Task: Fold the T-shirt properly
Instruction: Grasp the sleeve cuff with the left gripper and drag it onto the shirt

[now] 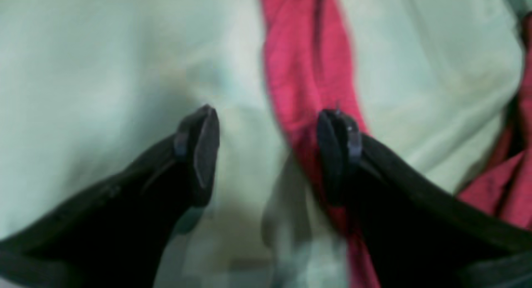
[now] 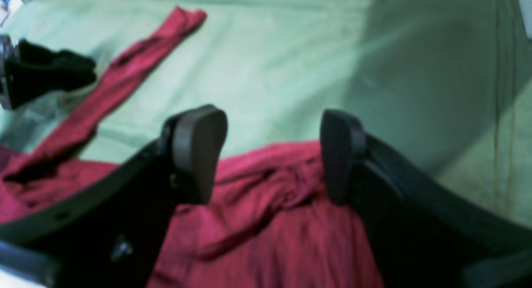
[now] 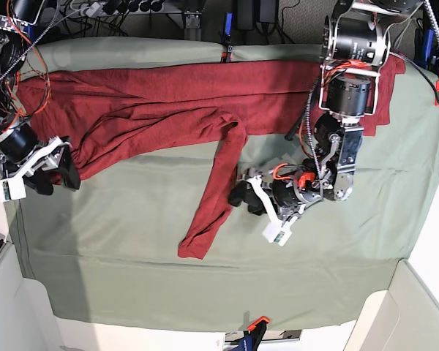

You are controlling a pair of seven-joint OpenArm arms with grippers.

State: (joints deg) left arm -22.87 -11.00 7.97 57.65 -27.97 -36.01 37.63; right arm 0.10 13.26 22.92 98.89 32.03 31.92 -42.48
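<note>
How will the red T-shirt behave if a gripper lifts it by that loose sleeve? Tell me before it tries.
The T-shirt probably hangs limp: its sleeve lies flat and creased, following the green table cloth. It looks thin, so likely light. Pulling the sleeve may drag and bunch the wrinkled body rather than lift it cleanly.

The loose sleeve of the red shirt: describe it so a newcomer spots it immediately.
Start from the sage-green table cloth covering the table, then the dark red T-shirt spread along its far edge. One long sleeve leaves the shirt's middle and runs toward the near edge. It is the only narrow red strip lying alone on bare green.
</note>
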